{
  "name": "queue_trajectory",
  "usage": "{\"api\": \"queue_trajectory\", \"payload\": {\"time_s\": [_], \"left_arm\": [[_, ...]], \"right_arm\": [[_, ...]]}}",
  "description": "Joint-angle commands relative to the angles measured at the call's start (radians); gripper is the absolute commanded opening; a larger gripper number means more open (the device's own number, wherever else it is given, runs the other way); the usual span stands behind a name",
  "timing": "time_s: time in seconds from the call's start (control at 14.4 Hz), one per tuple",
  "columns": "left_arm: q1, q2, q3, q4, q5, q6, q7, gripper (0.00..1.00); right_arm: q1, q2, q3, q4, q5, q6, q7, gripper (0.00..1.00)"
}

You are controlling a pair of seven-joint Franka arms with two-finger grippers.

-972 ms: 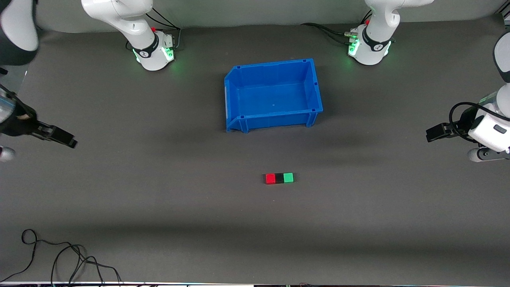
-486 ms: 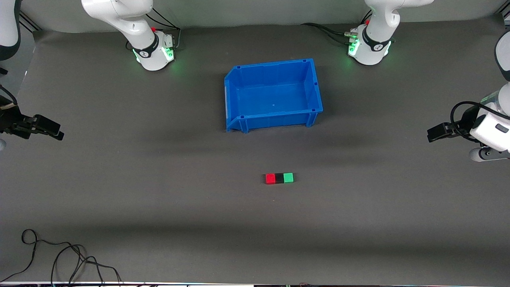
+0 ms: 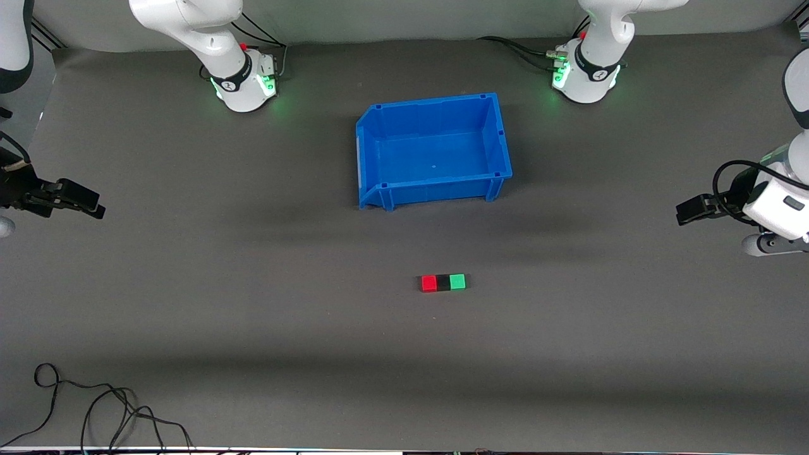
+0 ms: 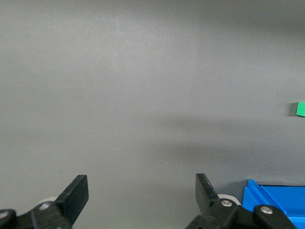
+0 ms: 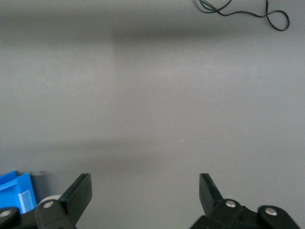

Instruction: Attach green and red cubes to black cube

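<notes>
The red cube (image 3: 429,283), the black cube (image 3: 444,282) and the green cube (image 3: 457,281) lie on the table in one tight row, black in the middle, nearer to the front camera than the blue bin. The green cube also shows at the edge of the left wrist view (image 4: 300,109). My left gripper (image 3: 689,210) is open and empty over the left arm's end of the table (image 4: 142,191). My right gripper (image 3: 88,203) is open and empty over the right arm's end of the table (image 5: 145,188). Both grippers are well away from the cubes.
An empty blue bin (image 3: 496,136) stands mid-table between the arm bases and the cubes; its corner shows in both wrist views (image 4: 274,200) (image 5: 16,191). A black cable (image 3: 95,404) lies coiled at the near edge toward the right arm's end and shows in the right wrist view (image 5: 248,9).
My right gripper has drawn back toward the right arm's end of the table, away from the cubes. My left gripper has barely shifted. The cubes have not moved.
</notes>
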State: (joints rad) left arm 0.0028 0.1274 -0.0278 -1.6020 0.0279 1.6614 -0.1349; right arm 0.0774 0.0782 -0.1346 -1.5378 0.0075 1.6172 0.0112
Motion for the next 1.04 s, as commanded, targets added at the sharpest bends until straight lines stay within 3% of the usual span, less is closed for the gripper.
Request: {"api": "queue_trajectory", "payload": {"time_s": [0.0, 0.97], "left_arm": [[-0.001, -0.003, 0.006, 0.002, 0.015, -0.011, 0.017, 1.00], [0.026, -0.003, 0.006, -0.009, 0.014, -0.008, 0.112, 1.00]], "right_arm": [[0.002, -0.012, -0.005, -0.001, 0.029, -0.037, -0.013, 1.00], [0.004, -0.003, -0.003, 0.005, 0.037, -0.073, -0.013, 1.00]]}}
